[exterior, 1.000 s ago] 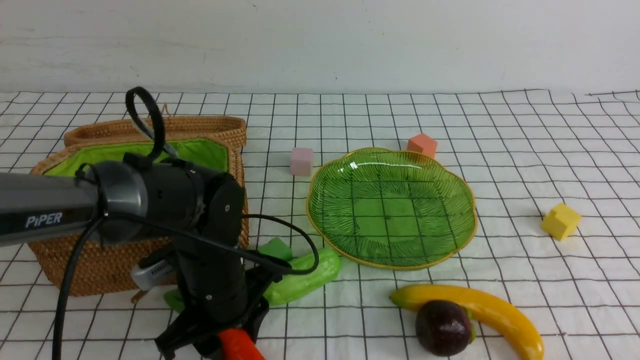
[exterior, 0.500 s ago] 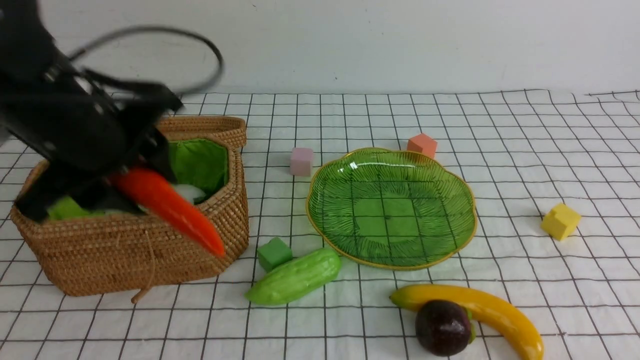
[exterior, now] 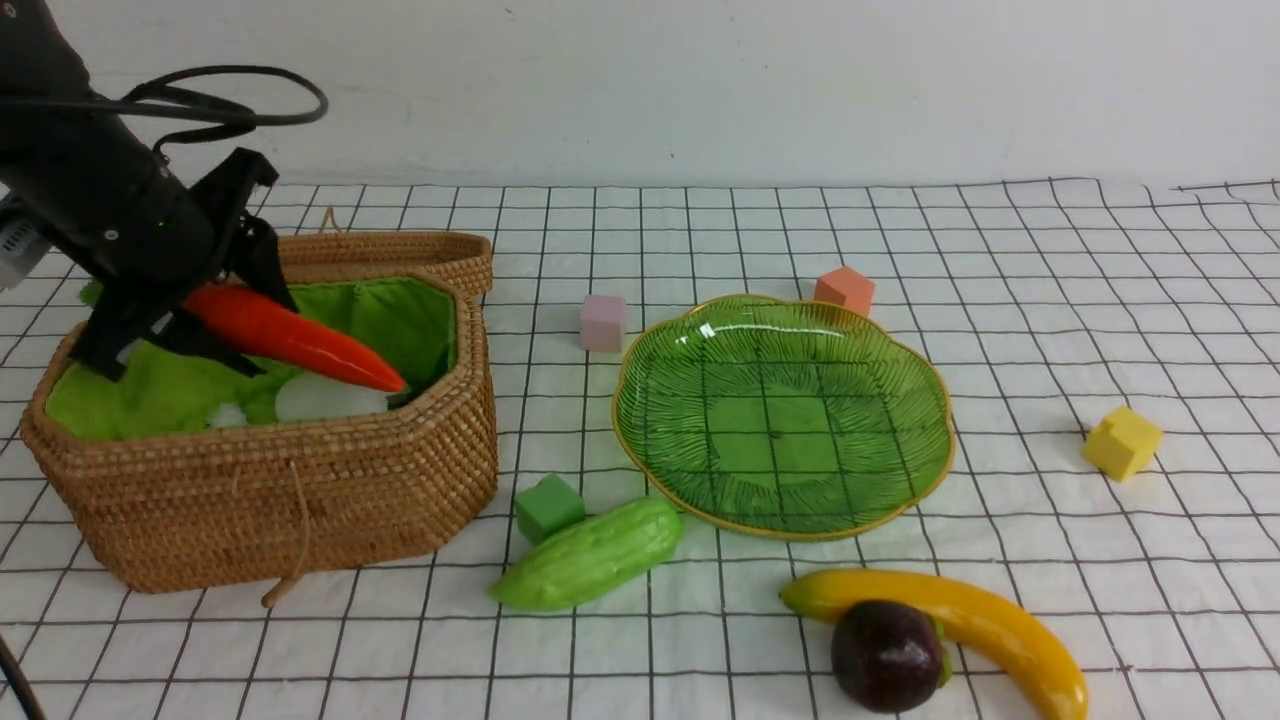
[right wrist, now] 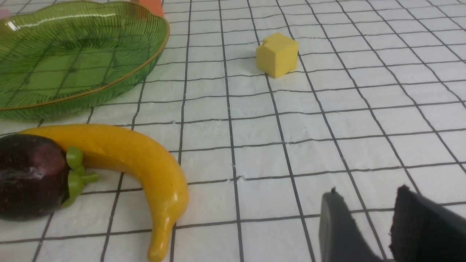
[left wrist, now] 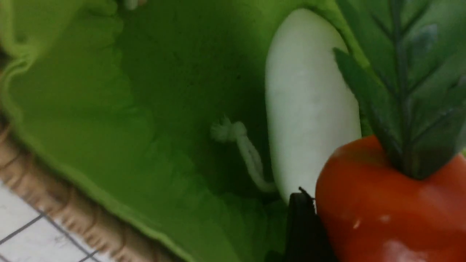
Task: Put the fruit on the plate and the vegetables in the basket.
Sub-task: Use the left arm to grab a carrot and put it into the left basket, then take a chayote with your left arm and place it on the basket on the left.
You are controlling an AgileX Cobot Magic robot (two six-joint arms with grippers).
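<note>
My left gripper (exterior: pixel 225 320) hangs over the wicker basket (exterior: pixel 300 450), shut on the orange-red carrot (exterior: pixel 290 340), whose tip slants down over the inside. In the left wrist view one dark finger (left wrist: pixel 302 225) presses the carrot (left wrist: pixel 386 214) above the white radish (left wrist: pixel 309 105) lying on the green lining. The pale green gourd (exterior: pixel 590 555) lies on the cloth in front of the green plate (exterior: pixel 780 530). The banana (exterior: pixel 960 610) and purple fruit (exterior: pixel 888 655) lie together near the front. My right gripper (right wrist: pixel 367 196) stands open over bare cloth, right of the banana (right wrist: pixel 138 156).
The basket's lid (exterior: pixel 330 255) leans behind it. Foam cubes are scattered about: green (exterior: pixel 548 506) by the gourd, pink (exterior: pixel 603 322) and orange (exterior: pixel 845 290) behind the plate, yellow (exterior: pixel 1122 441) at the right.
My left arm has lifted the carrot from the table's front edge up and back over the basket. The carrot now points down into it. Nothing else moved.
</note>
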